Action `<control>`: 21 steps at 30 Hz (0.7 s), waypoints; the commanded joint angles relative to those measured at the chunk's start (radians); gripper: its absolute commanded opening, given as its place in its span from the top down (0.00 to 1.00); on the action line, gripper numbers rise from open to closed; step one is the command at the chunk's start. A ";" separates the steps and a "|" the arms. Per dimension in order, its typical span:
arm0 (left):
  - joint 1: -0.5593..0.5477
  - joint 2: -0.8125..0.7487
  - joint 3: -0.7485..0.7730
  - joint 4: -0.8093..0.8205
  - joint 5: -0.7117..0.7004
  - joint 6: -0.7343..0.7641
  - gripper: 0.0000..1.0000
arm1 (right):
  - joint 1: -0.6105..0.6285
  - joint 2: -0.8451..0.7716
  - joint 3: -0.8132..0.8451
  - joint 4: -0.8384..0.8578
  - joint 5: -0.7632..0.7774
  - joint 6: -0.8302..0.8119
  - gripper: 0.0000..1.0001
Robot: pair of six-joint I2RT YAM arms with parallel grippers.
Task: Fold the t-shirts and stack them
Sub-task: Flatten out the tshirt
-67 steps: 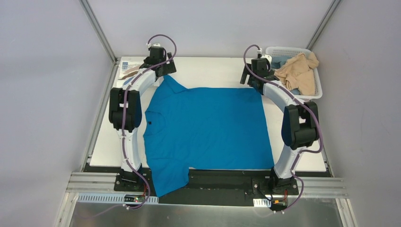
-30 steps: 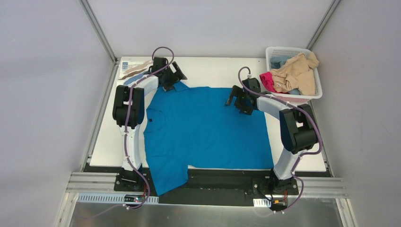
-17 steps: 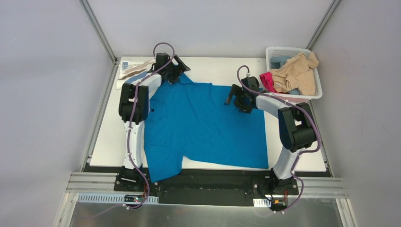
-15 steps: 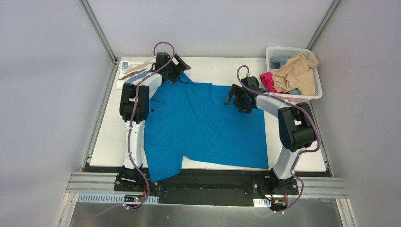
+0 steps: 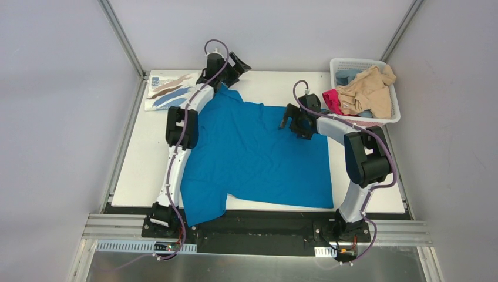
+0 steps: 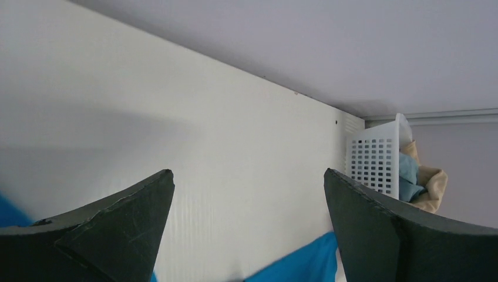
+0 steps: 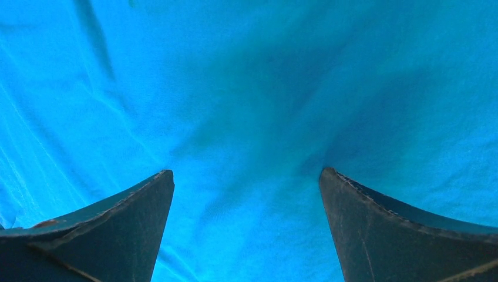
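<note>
Now one blue shirt (image 5: pixel 258 153) lies spread; two claws, left claw (image 6: pixel 246 176) and right claw (image 7: pixel 246 173), gape wide.

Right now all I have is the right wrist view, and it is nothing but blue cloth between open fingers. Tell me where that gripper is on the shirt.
Observer: The right gripper is at the far edge of the blue shirt, right of the shirt's middle.
Operator: Now give me the other gripper.
Observer: The left gripper is open with nothing between its fingers, out at the far edge of the table, beyond the shirt.
Operator: Tell me where the finished pile is.
Observer: One folded printed shirt lies flat at the table's far left corner, apart from the blue shirt.
</note>
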 commanded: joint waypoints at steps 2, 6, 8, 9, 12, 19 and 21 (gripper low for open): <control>-0.004 0.146 0.232 -0.050 0.090 0.056 0.01 | 0.002 0.012 -0.036 -0.060 0.029 -0.019 0.01; -0.029 -0.001 0.141 -0.048 0.030 0.191 0.01 | 0.002 0.007 -0.030 -0.059 0.019 -0.016 0.01; -0.037 -0.074 0.104 -0.052 -0.002 0.242 0.01 | 0.002 0.004 -0.034 -0.059 0.026 -0.015 0.01; -0.040 -0.104 0.092 -0.062 -0.010 0.257 0.01 | 0.002 0.004 -0.035 -0.057 0.029 -0.016 0.01; -0.042 -0.188 0.014 -0.074 -0.019 0.295 0.01 | 0.003 0.006 -0.037 -0.059 0.029 -0.014 0.01; -0.040 -0.392 -0.317 -0.089 -0.157 0.342 0.01 | 0.002 0.012 -0.030 -0.073 0.029 -0.015 0.01; -0.040 -0.426 -0.377 -0.095 -0.179 0.346 0.01 | 0.003 0.009 -0.029 -0.073 0.033 -0.016 0.01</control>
